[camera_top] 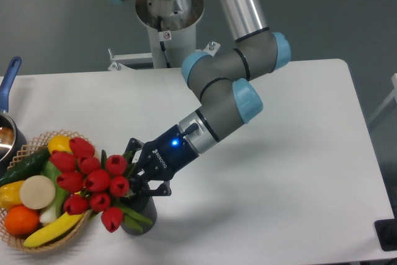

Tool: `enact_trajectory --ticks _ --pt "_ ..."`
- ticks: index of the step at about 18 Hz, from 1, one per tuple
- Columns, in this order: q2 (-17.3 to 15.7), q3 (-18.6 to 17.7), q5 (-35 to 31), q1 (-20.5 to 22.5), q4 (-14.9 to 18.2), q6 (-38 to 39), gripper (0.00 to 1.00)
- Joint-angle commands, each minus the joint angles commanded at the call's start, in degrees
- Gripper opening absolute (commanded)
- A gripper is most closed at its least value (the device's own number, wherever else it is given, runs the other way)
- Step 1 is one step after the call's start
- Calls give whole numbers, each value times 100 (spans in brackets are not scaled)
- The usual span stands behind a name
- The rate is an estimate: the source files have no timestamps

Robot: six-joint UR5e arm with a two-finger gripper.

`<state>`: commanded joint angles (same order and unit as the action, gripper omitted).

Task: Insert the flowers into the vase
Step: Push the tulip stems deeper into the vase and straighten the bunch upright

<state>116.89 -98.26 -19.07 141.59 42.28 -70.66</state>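
**Tulips held over the vase at the front left**

Near the front left of the white surface (pixel 279 172), the flowers (pixel 93 181) sit as a tight bunch of red tulip heads with green stems and leaves. The heads lean out to the left, overlapping the rim of the wicker basket (pixel 25 150), while the stems run down to the right toward the vase (pixel 139 218). That vase is a short dark cylinder standing just beside the basket; only part of its wall shows below the leaves, so whether the stems are already inside it is hard to say.

The gripper (pixel 139 175) comes in from the upper right, and its dark fingers (pixel 133 147) are closed narrowly around the stems, just above the vase. A blue light glows on the wrist behind them.

The basket holds a cucumber (pixel 22 167), yellow pieces, an orange (pixel 22 220) and a pale round disc (pixel 37 192). At the left edge stands a pot with a blue handle (pixel 9 76).
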Motion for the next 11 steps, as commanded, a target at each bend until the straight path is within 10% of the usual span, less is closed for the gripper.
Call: enact_trajectory --ticks 11 --pt "26 -44 0 35 0 0 63"
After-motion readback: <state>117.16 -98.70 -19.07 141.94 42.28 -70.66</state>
